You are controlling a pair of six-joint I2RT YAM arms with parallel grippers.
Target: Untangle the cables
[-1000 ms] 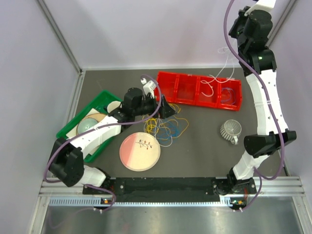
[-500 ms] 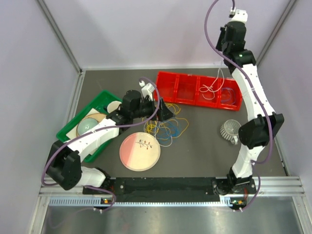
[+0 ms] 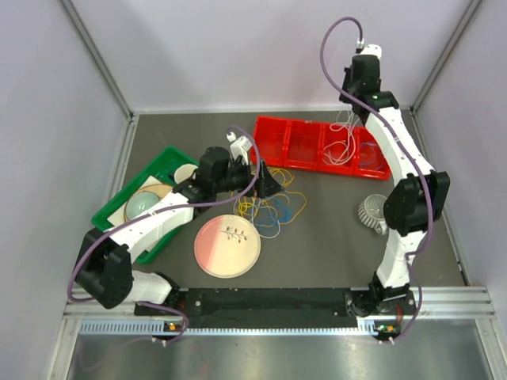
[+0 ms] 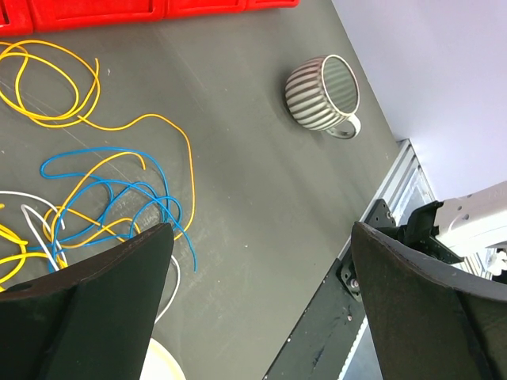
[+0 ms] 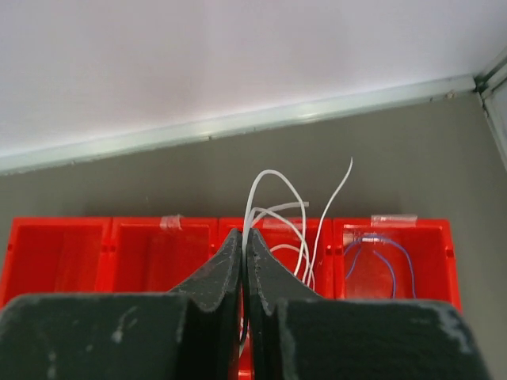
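A tangle of thin yellow, blue and white cables (image 3: 273, 207) lies on the dark table between the pink plate and the red bin; it also shows in the left wrist view (image 4: 103, 190). My left gripper (image 3: 265, 178) is open and empty, high above the tangle's upper part. My right gripper (image 3: 354, 96) is shut on a white cable (image 5: 273, 210) and holds it above the red bin (image 3: 273, 142), its loops hanging into the third compartment. A blue-purple cable (image 5: 380, 257) lies in the bin's rightmost compartment.
A pink plate (image 3: 227, 246) lies near the front. A green tray (image 3: 117, 199) with dishes sits at the left. A ribbed grey mug (image 3: 375, 212) stands at the right, also in the left wrist view (image 4: 322, 93). Walls enclose the table.
My right arm has swung left and down with the white cable, bringing it over the red bin. The left arm has barely moved.
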